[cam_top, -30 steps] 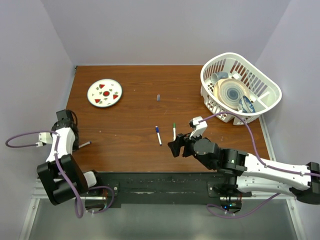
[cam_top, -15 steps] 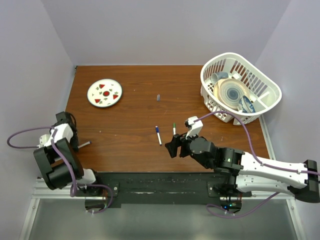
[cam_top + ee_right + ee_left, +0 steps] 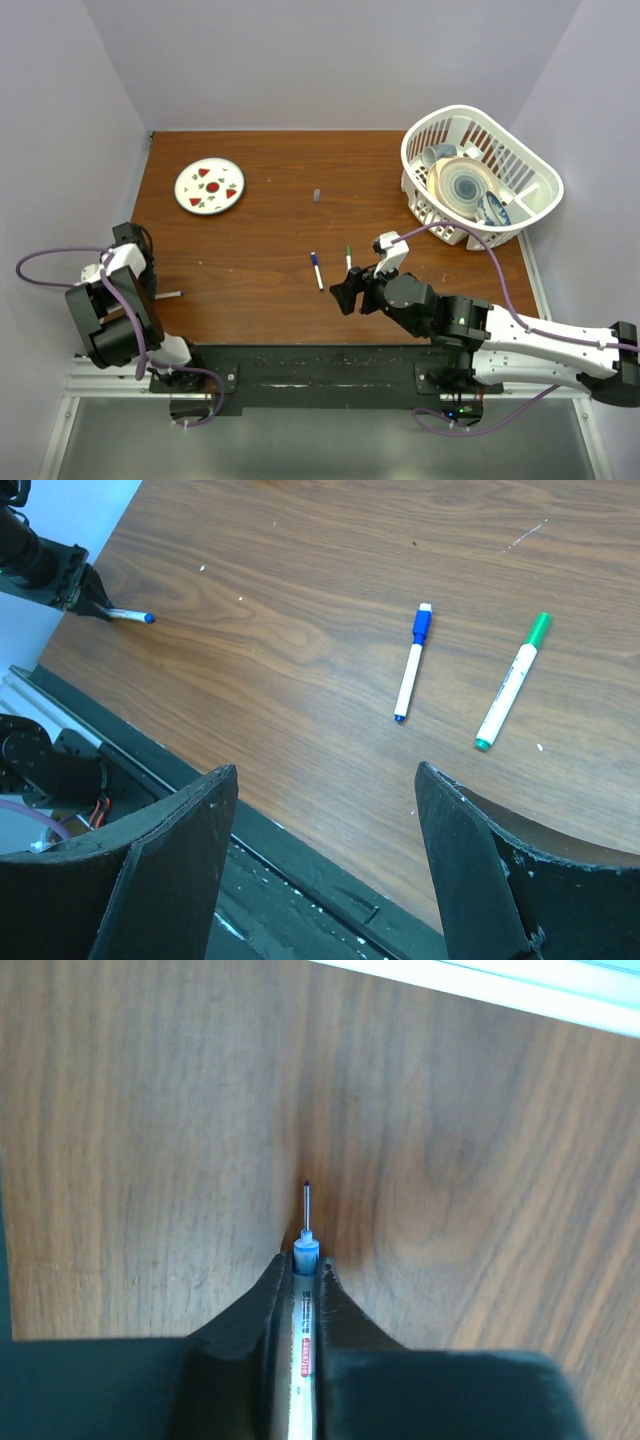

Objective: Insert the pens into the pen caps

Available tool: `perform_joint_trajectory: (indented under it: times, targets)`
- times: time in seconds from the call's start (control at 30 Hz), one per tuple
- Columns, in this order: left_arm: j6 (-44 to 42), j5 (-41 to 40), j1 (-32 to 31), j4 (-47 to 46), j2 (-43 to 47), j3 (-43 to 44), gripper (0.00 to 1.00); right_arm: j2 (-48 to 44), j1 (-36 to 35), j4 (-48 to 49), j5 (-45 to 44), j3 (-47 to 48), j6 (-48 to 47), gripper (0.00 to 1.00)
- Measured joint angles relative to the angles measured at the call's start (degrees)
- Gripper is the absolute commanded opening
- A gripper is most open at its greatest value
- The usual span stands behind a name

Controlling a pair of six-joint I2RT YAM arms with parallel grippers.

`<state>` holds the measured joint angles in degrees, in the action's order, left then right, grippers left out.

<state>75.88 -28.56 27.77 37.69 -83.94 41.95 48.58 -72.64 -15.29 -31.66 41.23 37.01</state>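
Top external, left edge: left gripper (image 3: 146,295) clamped on bare-nibbed pen (image 3: 168,295), now tilted flatter after arm fold-back; capping pending. Centre: dark cap (image 3: 316,195) well apart; blue pen (image 3: 316,271), green pen (image 3: 348,262) apparently capped. Right gripper (image 3: 348,293) wide open, empty, just beside them.

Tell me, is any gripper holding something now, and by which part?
The left gripper holds a pen by its barrel, just behind the blue nib end. The right gripper is open and empty.

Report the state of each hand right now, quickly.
Left hand: closed on a white pen, nib bare.
Right hand: open, holding nothing.
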Motion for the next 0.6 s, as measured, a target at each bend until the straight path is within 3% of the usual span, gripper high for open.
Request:
perform_joint_trajectory:
  times: [0.3, 0.4, 0.6]
  targets:
    - [-10.16, 3.96, 0.39, -7.45, 3.30, -3.15, 0.00, 0.13, 0.00, 2.01, 2.97, -1.42, 0.04, 0.75]
    - [-14.40, 8.31, -1.22, -12.33, 4.50, -4.37, 0.00, 0.90, 0.74, 3.15, 5.27, -1.44, -0.50, 0.82]
    - [-24.74, 27.17, -17.97, -27.96, 10.84, -10.38, 0.00, 4.72, 11.08, 7.85, 21.35, -1.44, -3.63, 0.89]
